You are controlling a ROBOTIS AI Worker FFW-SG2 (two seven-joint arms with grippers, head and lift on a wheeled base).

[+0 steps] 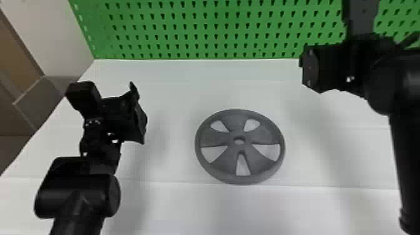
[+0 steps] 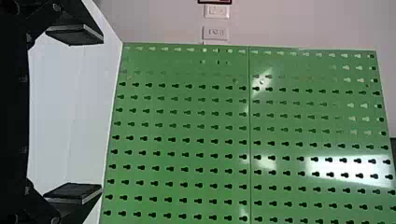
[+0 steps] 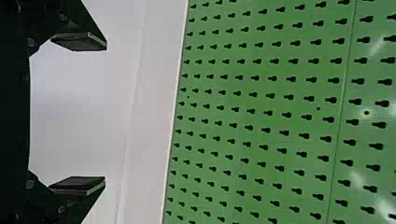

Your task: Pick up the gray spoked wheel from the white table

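The gray spoked wheel (image 1: 237, 165) lies flat on the white table (image 1: 175, 206), near the middle of the head view. My left gripper (image 1: 139, 114) is to the left of the wheel, above the table and apart from it. In the left wrist view my left gripper (image 2: 74, 114) has its two fingers spread wide with nothing between them. My right gripper (image 1: 309, 68) hangs above the table, to the right of the wheel and farther back. The right wrist view has my right gripper (image 3: 78, 114) open, its fingers far apart and nothing held.
A green pegboard (image 1: 200, 31) stands along the table's back edge. To the left, beyond the table's slanting side edge, are a pale wall (image 1: 47, 34) and a brown surface. Bare tabletop surrounds the wheel on all sides.
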